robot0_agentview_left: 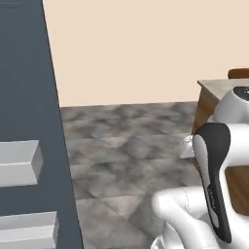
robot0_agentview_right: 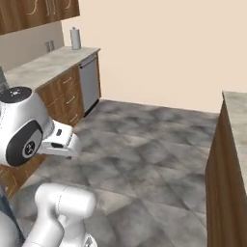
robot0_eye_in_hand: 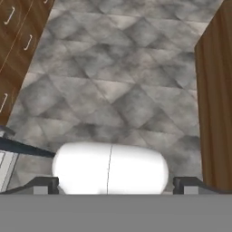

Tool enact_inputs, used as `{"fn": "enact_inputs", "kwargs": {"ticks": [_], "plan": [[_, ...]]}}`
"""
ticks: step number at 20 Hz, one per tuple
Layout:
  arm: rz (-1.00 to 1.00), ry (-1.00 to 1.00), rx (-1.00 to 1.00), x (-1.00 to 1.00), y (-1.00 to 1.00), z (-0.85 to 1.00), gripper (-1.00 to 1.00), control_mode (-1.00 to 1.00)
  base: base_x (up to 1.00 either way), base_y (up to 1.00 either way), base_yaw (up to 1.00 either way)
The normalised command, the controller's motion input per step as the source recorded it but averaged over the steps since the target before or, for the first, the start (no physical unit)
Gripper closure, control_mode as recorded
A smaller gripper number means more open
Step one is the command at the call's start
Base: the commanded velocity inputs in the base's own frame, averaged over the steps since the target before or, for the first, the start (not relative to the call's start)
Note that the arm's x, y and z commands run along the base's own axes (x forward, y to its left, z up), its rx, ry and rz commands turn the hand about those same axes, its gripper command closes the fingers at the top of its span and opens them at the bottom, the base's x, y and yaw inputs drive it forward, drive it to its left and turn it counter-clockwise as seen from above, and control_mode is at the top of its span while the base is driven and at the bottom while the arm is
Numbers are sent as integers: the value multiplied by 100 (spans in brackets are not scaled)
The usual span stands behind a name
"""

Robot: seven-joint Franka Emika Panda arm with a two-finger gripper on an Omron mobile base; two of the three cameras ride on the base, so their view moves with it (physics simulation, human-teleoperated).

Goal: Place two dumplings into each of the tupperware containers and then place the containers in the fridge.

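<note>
**Arm folded over bare floor, jaws spread wide and holding nothing**

The gripper (robot0_eye_in_hand: 111, 183) points down at the grey stone-patterned floor (robot0_eye_in_hand: 122, 90), its two dark fingertips (robot0_eye_in_hand: 43, 185) standing far apart at the bottom corners of the hand view with a white rounded shape between them. The fridge (robot0_agentview_left: 29, 97) fills the left side of the left base view as a tall slate blue-grey wall, with two pale grey blocks (robot0_agentview_left: 19, 163) jutting from its lower face. To the right of the fridge the floor runs back to a cream wall (robot0_agentview_left: 146, 48). Across the floor from the fridge stands a wooden cabinet with a pale stone top (robot0_agentview_right: 236, 116). In the right base view a long counter (robot0_agentview_right: 43, 65) with wood drawers runs along the left, a grey dishwasher front (robot0_agentview_right: 89, 82) set under it and a paper towel roll (robot0_agentview_right: 75, 38) upright at its far end
</note>
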Motion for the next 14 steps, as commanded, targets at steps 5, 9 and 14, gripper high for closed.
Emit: {"fn": "enact_inputs", "kwargs": {"ticks": [5,9,14], "plan": [[0,0,0,0,0,0,-100,100,100,58,-32],[0,0,0,0,0,0,-100,100,100,97,-18],[0,0,0,0,0,0,-100,100,100,67,-19]]}}
